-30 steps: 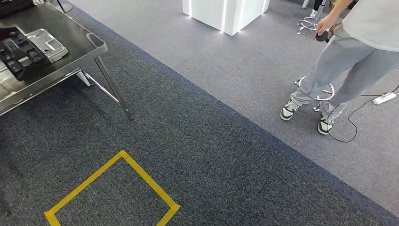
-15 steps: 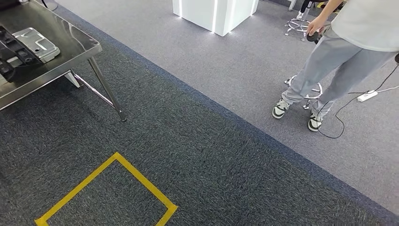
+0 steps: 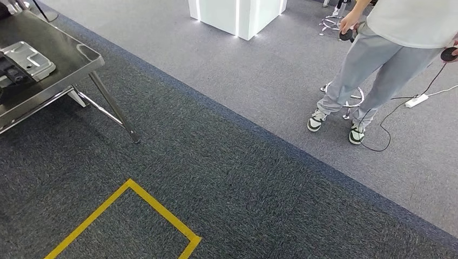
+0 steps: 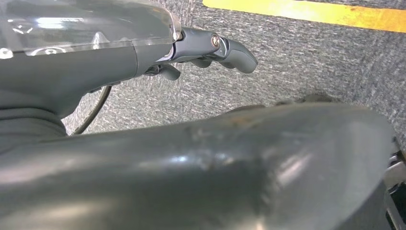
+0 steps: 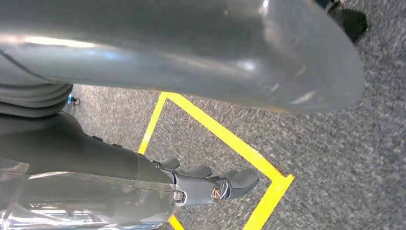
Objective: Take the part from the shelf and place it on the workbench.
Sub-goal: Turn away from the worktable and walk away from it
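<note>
A steel workbench [image 3: 75, 54] stands at the far left of the head view. On it lie a silver metal part [image 3: 28, 58] and, at the picture's edge, a black part [image 3: 7, 73]. My left hand [image 4: 210, 50] hangs over dark carpet near a yellow tape line [image 4: 306, 10], its fingers loose and holding nothing. My right hand [image 5: 210, 184] hangs likewise over the corner of a yellow tape square [image 5: 268, 177], also holding nothing. The shelf is out of sight.
A person [image 3: 389, 59] in grey trousers stands at the right on the lighter carpet, beside a chrome stool [image 3: 345, 98], a cable and a power strip [image 3: 417, 100]. A white lit pillar [image 3: 236, 16] stands at the back. A yellow tape square [image 3: 135, 216] marks the floor in front.
The whole picture has shifted left as the camera moved: the workbench has slid toward the left edge and less of its parts shows. The person has stayed in place.
</note>
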Robot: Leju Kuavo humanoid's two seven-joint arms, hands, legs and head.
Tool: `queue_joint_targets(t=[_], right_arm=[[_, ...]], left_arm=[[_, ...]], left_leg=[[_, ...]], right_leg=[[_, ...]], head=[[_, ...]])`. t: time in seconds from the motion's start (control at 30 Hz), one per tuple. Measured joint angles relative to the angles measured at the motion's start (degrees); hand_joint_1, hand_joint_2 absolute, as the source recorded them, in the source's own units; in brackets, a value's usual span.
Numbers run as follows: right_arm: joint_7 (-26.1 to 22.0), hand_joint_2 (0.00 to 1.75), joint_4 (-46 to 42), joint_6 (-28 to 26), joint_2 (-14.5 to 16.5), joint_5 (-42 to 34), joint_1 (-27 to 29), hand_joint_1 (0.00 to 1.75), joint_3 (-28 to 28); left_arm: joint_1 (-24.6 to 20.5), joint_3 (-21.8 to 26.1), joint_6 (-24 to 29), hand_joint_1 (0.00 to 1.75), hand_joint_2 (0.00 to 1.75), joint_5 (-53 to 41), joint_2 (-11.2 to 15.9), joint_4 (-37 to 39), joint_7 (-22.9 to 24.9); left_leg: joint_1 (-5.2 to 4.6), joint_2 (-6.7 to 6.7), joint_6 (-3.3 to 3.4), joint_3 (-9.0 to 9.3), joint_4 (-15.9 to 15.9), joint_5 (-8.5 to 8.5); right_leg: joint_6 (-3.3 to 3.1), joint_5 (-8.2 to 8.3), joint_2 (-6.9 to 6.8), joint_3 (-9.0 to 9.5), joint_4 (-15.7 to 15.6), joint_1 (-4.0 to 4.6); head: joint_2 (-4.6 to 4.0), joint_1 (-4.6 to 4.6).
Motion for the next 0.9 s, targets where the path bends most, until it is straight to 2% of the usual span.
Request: queue_joint_targets(t=[0.07, 0.13, 0.17, 0.2, 0.27, 0.33, 0.4, 0.43, 0.5, 0.57, 0.6, 0.63, 0.67, 0.7, 0.77, 0.8, 0.9], right_arm=[[0.0, 0.0, 0.0, 0.0, 0.0, 0.0, 0.0, 0.0, 0.0], [0.0, 0.0, 0.0, 0.0, 0.0, 0.0, 0.0, 0.0, 0.0], [0.0, 0.0, 0.0, 0.0, 0.0, 0.0, 0.0, 0.0, -0.1], [0.1, 0.0, 0.0, 0.0, 0.0, 0.0, 0.0, 0.0, -0.1], [0.1, 0.0, 0.0, 0.0, 0.1, 0.0, 0.0, 0.0, -0.1], [0.2, 0.0, 0.0, 0.0, 0.1, 0.0, 0.0, 0.0, -0.1], [0.2, 0.0, 0.0, 0.0, 0.1, 0.0, 0.1, 0.0, -0.1], [0.2, 0.0, 0.0, 0.0, 0.1, 0.0, 0.1, 0.0, -0.1], [0.2, 0.0, 0.0, 0.0, 0.1, 0.0, 0.1, 0.0, -0.2], [0.2, 0.0, 0.0, 0.0, 0.1, 0.0, 0.0, 0.0, -0.2], [0.2, 0.0, 0.0, 0.0, 0.1, 0.0, 0.0, 0.0, -0.2], [0.2, 0.0, 0.0, 0.0, 0.1, 0.0, 0.1, 0.0, -0.2], [0.2, 0.0, 0.0, 0.0, 0.1, 0.0, 0.1, 0.0, -0.2], [0.2, 0.0, 0.0, 0.0, 0.1, 0.0, 0.1, 0.0, -0.3], [0.2, 0.0, 0.0, 0.0, 0.1, 0.0, 0.0, 0.0, -0.4], [0.2, 0.0, 0.0, 0.0, 0.0, 0.0, 0.0, 0.0, -0.4], [0.2, 0.0, 0.0, 0.3, 0.1, 0.1, 0.0, 0.0, -0.4]], left_arm=[[0.0, 0.0, 0.0, 0.0, 0.0, 0.0, 0.0, 0.0, 0.0], [0.0, 0.0, 0.0, 0.0, 0.0, 0.0, 0.0, 0.0, 0.0], [0.0, 0.0, 0.0, 0.0, 0.0, 0.0, 0.0, 0.0, 0.0], [0.1, 0.1, 0.0, 0.0, 0.0, 0.0, 0.0, 0.0, 0.0], [0.0, 0.1, 0.0, 0.0, 0.0, 0.0, 0.0, 0.0, 0.0], [0.0, 0.1, 0.0, 0.0, 0.0, 0.0, 0.0, 0.0, -0.1], [0.0, 0.2, 0.0, 0.0, 0.0, 0.0, 0.0, 0.0, -0.1], [0.0, 0.2, 0.0, 0.0, 0.0, 0.0, 0.0, 0.0, -0.1], [0.0, 0.2, 0.0, 0.0, 0.0, 0.0, 0.0, 0.0, -0.1], [0.0, 0.3, 0.0, 0.0, 0.0, 0.0, 0.0, 0.0, -0.1], [0.1, 0.4, 0.0, 0.0, 0.0, 0.0, 0.0, 0.0, -0.1], [0.1, 0.4, 0.0, 0.0, 0.0, 0.0, 0.0, 0.0, -0.1], [0.0, 0.4, 0.0, 0.0, 0.0, 0.0, 0.0, 0.0, -0.1], [0.0, 0.4, 0.0, 0.0, 0.0, 0.0, 0.0, 0.0, -0.1], [0.0, 0.4, 0.0, 0.0, 0.0, 0.0, 0.0, 0.0, -0.1], [0.0, 0.4, 0.0, 0.0, 0.0, 0.0, 0.0, 0.0, -0.1], [-0.1, 0.4, 0.0, 0.0, 0.0, 0.0, 0.0, 0.0, -0.1]], left_leg=[[0.01, -0.01, 0.0, -0.09, 0.2, -0.11], [0.14, -0.11, -0.15, -2.68, 5.8, -2.49], [0.22, -0.24, -0.14, -2.72, 5.9, -1.71], [0.3, -0.53, -0.04, -2.23, 4.7, -0.6], [0.22, -1.24, 0.4, 1.31, -3.3, 3.6], [0.01, -1.52, 0.8, 1.77, -4.7, 3.67], [0.0, -1.19, 1.52, 1.88, -5.1, 4.04], [0.04, -1.0, 1.9, 1.97, -5.4, 4.29], [0.15, -0.54, 2.44, 1.99, -5.7, 4.67], [0.02, -0.07, 2.61, 1.8, -5.7, 4.7], [-0.04, 0.14, 2.64, 1.78, -5.7, 4.67], [-0.06, 0.31, 2.63, 1.79, -5.6, 4.63], [-0.06, 0.46, 2.59, 1.86, -5.6, 4.56], [-0.05, 0.59, 2.49, 1.98, -5.6, 4.47], [-0.22, 0.89, 2.1, 2.14, -5.4, 4.24], [-0.31, 1.05, 1.82, 2.17, -5.4, 4.14], [-0.31, 1.43, 0.91, 2.2, -5.2, 3.84]], right_leg=[[-0.01, 0.0, 0.0, 0.0, 0.0, 0.0], [-0.08, 0.0, 0.23, -0.09, 0.1, 0.13], [-0.06, -0.04, 0.65, -0.08, 0.2, 0.2], [0.02, -0.11, 1.12, -0.07, 0.3, 0.27], [0.5, -0.3, 1.95, -0.1, 0.8, 0.43], [1.16, -0.32, 2.19, -0.28, 0.9, 0.46], [1.85, -0.38, 2.25, -0.33, 1.0, 0.29], [2.16, -0.95, 2.0, -0.63, 1.7, 0.23], [2.64, -3.95, 1.29, -2.84, 6.6, 0.08], [3.06, -7.33, 0.88, -6.4, 13.8, -0.1], [3.2, -7.75, 0.81, -7.42, 15.9, -0.17], [3.27, -7.06, 0.71, -7.45, 16.0, -0.22], [3.26, -5.44, 0.55, -6.41, 13.9, -0.24], [3.15, -3.34, 0.23, -4.53, 10.2, -0.24], [2.6, -0.78, -0.67, -1.17, 3.3, 0.02], [2.26, -0.38, -0.91, -0.38, 1.5, 0.21], [1.24, -0.28, -0.49, -0.34, 0.7, 0.38]], head=[[0.0, 0.0], [0.0, 0.01], [0.0, 0.02], [0.0, 0.02], [0.0, 0.04], [0.0, 0.07], [0.0, 0.09], [0.0, 0.12], [0.0, 0.21], [0.0, 0.25], [0.0, 0.24], [0.0, 0.25], [0.0, 0.25], [0.0, 0.26], [0.0, 0.25], [0.0, 0.22], [0.0, 0.16]])
